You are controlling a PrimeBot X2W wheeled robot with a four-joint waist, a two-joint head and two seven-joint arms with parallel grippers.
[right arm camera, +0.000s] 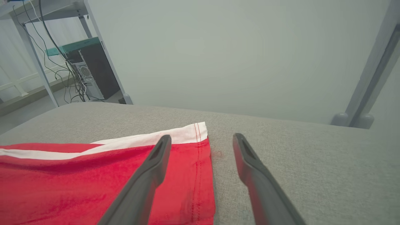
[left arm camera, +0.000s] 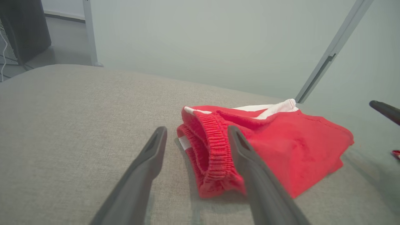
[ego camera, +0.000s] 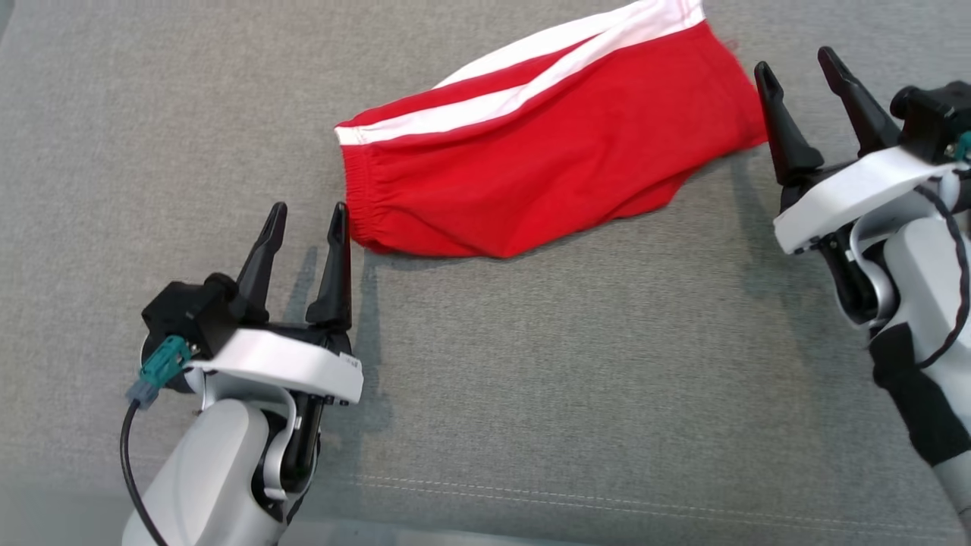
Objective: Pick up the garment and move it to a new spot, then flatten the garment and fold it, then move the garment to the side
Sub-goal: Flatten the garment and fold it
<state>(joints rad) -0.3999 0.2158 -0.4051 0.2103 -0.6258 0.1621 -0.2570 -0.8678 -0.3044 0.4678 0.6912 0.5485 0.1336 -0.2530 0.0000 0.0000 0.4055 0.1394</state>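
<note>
The garment (ego camera: 546, 144) is a pair of red shorts with white side stripes, lying folded on the grey cushion (ego camera: 531, 364) at the upper middle of the head view. Its elastic waistband (left arm camera: 215, 153) faces my left gripper (ego camera: 307, 220), which stands open just left of it with nothing between its fingers (left arm camera: 150, 168). At the garment's hem end (right arm camera: 200, 168), my right gripper (ego camera: 796, 76) is open too, holding nothing. In the right wrist view its left finger (right arm camera: 147, 181) crosses over the red cloth and the other lies over bare cushion.
The grey cushion fills most of the head view, with a stitched seam (ego camera: 607, 504) near the front. Beyond the far edge are a pale wall, metal frame legs (left arm camera: 89, 34) and a dark computer case with cables (right arm camera: 84, 78).
</note>
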